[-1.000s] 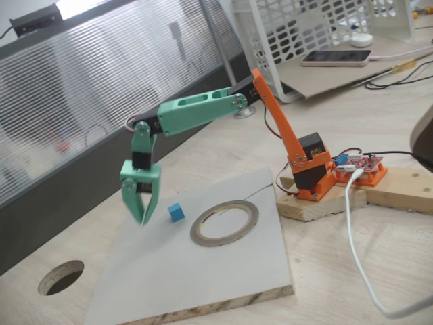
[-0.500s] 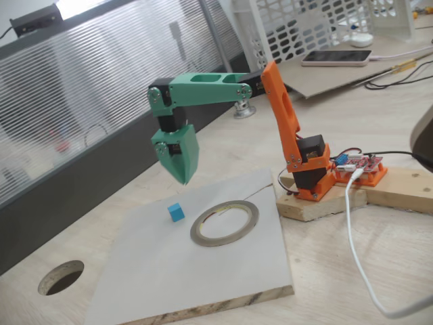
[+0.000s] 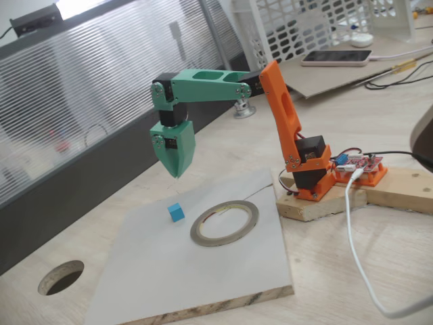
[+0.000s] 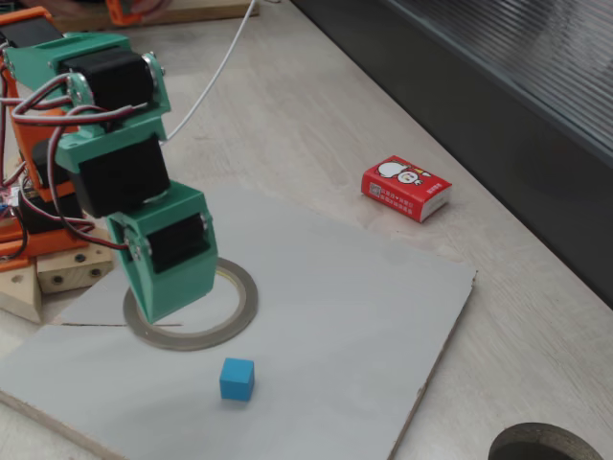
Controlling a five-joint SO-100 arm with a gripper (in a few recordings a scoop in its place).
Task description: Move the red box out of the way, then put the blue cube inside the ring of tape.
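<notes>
The blue cube [image 3: 176, 212] [image 4: 237, 379] sits on the grey board [image 3: 203, 284] [image 4: 335, 307], just left of the ring of tape [image 3: 252, 215] in a fixed view. My green gripper [image 3: 176, 173] [image 4: 158, 314] hangs point-down in the air above and slightly behind the cube. Its fingers are shut with nothing between them. In the other fixed view the gripper covers part of the ring of tape [image 4: 245, 297]. The red box [image 4: 406, 188] lies flat on the wooden table, off the board and near the dark wall panel.
A round hole [image 3: 61, 276] [image 4: 536, 446] is cut in the table beyond the board's corner. The orange arm base [image 3: 311, 179] stands on wooden blocks beside the ring. A white cable [image 3: 355, 230] trails across the table, and a basket and a phone [image 3: 336, 58] lie at the back.
The gripper swung right from the cube's left to above and behind the cube, and its fingers stayed shut. Cube and ring have not moved.
</notes>
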